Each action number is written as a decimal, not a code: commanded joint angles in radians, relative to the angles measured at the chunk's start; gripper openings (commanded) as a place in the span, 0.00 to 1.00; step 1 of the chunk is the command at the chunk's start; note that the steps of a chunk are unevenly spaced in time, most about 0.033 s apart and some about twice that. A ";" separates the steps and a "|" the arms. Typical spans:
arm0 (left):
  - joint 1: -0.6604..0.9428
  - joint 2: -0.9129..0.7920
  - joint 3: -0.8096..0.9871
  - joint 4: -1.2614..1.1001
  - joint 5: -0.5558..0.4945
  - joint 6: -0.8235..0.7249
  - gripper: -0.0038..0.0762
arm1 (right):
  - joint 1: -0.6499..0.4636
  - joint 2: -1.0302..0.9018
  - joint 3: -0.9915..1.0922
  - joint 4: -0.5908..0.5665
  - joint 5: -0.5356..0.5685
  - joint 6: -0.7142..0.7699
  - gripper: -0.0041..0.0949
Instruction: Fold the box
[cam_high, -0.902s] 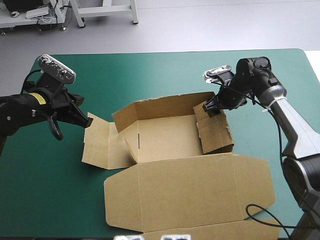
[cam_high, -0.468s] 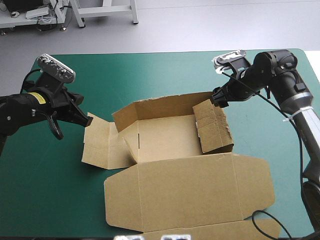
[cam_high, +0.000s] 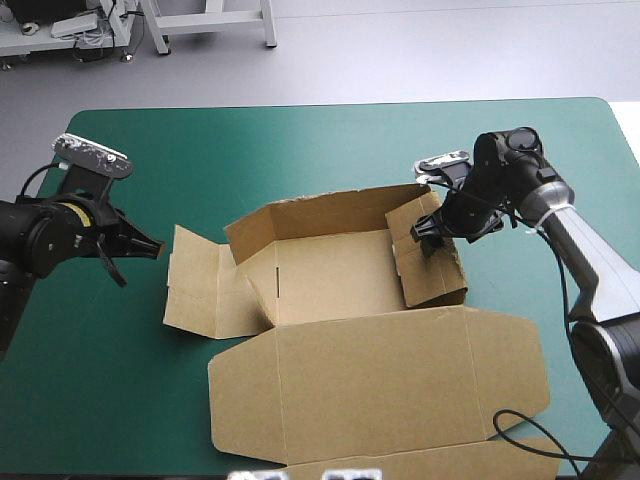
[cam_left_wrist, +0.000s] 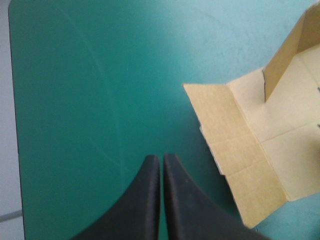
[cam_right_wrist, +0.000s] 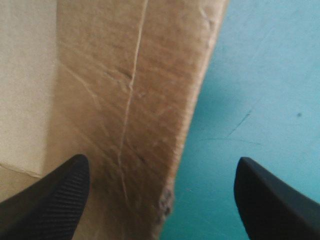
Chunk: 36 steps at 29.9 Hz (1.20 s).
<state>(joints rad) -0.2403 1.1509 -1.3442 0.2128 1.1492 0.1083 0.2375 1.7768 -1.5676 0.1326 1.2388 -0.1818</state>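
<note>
Left gripper has backed off to the left since the earlier frame: it was at the left flap's far corner, now it's clear of it, over bare cover. Its fingers are pressed together into one point, with nothing between them. The left flap lies just ahead of the tip and to one side, raised off the cover.

Box sits mid-table as a half-made tray. Far wall is up and leaning out a bit. Lid lies flat toward the near edge. Inside the tray there's only its own board: right wall stands creased, with its upper part tipped inward.

Right gripper was up past that wall's far corner just before; now it's down on the wall's top edge. Fingers are spread wide and straddle the edge, one over the board side, the other over the cover outside. Can't tell if either finger touches the board.
</note>
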 joint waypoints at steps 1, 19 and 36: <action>0.004 -0.021 0.044 0.015 -0.041 -0.040 0.06 | -0.002 -0.010 -0.009 0.059 0.010 -0.002 0.79; 0.004 -0.075 0.171 -0.060 -0.149 -0.038 0.06 | -0.002 0.058 -0.009 0.098 0.009 -0.066 0.03; 0.004 -0.109 0.171 0.411 -0.165 -0.351 0.06 | -0.002 -0.191 -0.103 0.057 0.009 -0.140 0.02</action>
<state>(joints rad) -0.2364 1.0605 -1.1487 0.4590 1.0262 -0.1279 0.2386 1.6803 -1.6356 0.1963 1.2194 -0.2986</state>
